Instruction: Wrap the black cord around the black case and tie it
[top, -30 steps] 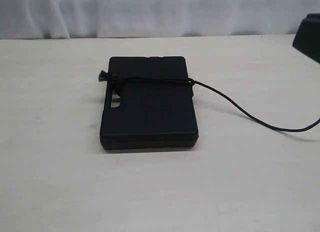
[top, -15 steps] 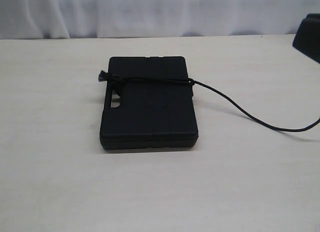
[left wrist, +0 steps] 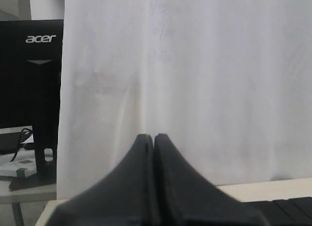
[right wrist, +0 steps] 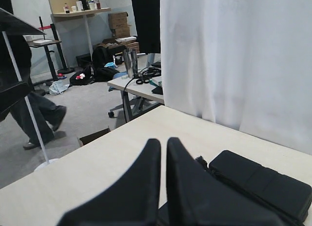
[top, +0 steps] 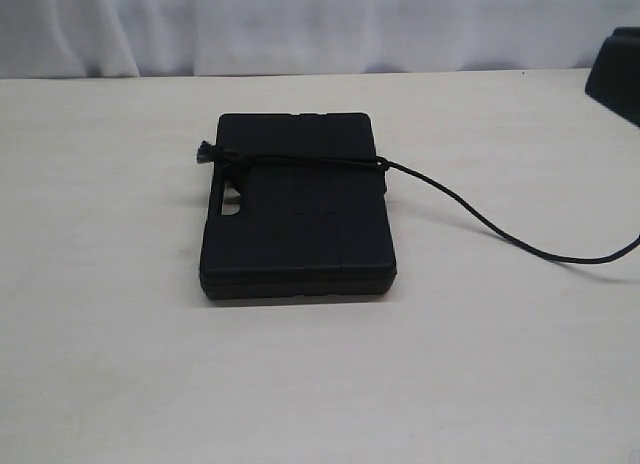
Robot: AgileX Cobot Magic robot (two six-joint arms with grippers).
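The black case [top: 297, 206] lies flat in the middle of the pale table. The black cord [top: 300, 162] crosses its far half in one band, with a frayed knot [top: 205, 154] at the left edge of the case. Its free length [top: 500, 234] trails off to the right and out of the exterior view. My left gripper [left wrist: 153, 137] is shut and empty, facing the white curtain, with a corner of the case [left wrist: 287, 206] beside it. My right gripper [right wrist: 163, 141] is shut and empty, held above the table short of the case [right wrist: 263, 184] and the cord's tuft [right wrist: 201, 160].
A dark part of an arm [top: 615, 74] shows at the far right edge of the table [top: 120, 284]. A white curtain [top: 300, 24] hangs behind the table. An Acer monitor [left wrist: 31, 80] and a cluttered room lie beyond it.
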